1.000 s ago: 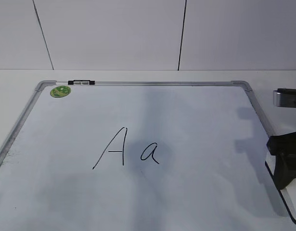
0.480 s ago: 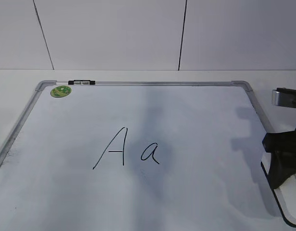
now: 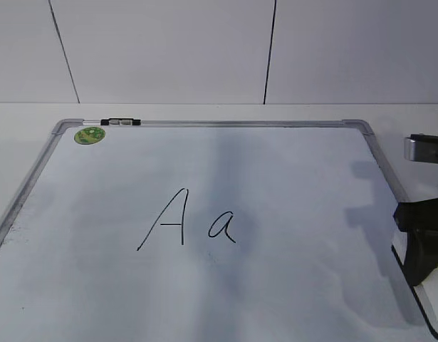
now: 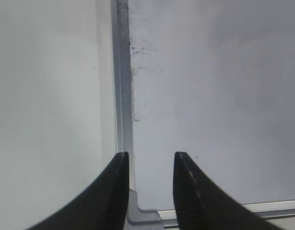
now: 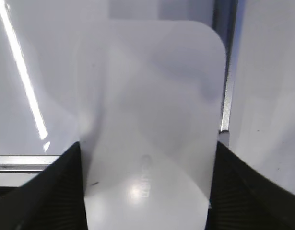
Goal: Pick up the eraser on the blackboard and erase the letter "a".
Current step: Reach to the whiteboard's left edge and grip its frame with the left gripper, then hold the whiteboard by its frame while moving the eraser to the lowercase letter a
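The blackboard [image 3: 297,171] is a white dry-erase board in a silver frame, lying flat. The small handwritten letter "a" [image 3: 222,226] sits near its middle, right of a taller capital A [image 3: 167,219]. At the board's right edge, my right gripper [image 3: 421,242] is shut on the eraser [image 3: 434,296]. In the right wrist view the eraser [image 5: 152,110], a white rounded block, fills the span of the right gripper [image 5: 148,146], with both fingers against its sides. My left gripper [image 4: 151,155] hangs open and empty over the board's near left corner, astride the frame [image 4: 122,96].
A round green magnet [image 3: 90,135] sits in the board's far left corner, and a small black and silver piece [image 3: 120,122] lies on the top frame. A white wall rises behind the table. The right frame rail [image 5: 227,105] runs just past the eraser.
My right gripper shifted slightly left with the eraser, then came back right and a little lower. The letters are untouched.
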### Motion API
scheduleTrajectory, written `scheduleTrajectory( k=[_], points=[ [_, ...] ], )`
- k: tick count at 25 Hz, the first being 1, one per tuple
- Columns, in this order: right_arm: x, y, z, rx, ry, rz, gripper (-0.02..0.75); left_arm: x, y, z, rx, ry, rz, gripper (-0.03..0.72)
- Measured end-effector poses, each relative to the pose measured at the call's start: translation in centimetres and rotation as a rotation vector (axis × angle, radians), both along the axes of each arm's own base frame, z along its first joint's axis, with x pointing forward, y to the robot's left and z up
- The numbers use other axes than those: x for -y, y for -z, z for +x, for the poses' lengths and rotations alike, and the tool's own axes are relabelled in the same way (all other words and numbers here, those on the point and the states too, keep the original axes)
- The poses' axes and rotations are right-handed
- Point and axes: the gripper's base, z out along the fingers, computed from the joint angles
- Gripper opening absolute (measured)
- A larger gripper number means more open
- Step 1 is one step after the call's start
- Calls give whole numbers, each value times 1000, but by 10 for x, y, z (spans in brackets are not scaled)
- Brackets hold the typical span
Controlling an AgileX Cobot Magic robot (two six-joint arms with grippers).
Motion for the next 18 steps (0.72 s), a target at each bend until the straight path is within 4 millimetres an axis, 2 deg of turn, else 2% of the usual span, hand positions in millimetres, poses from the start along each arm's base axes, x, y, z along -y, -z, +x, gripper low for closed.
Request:
scheduleTrajectory(
  k=[18],
  points=[
    [0, -6, 4, 22, -6, -4, 567, 1, 42, 108, -119, 16, 74, 239]
  ],
)
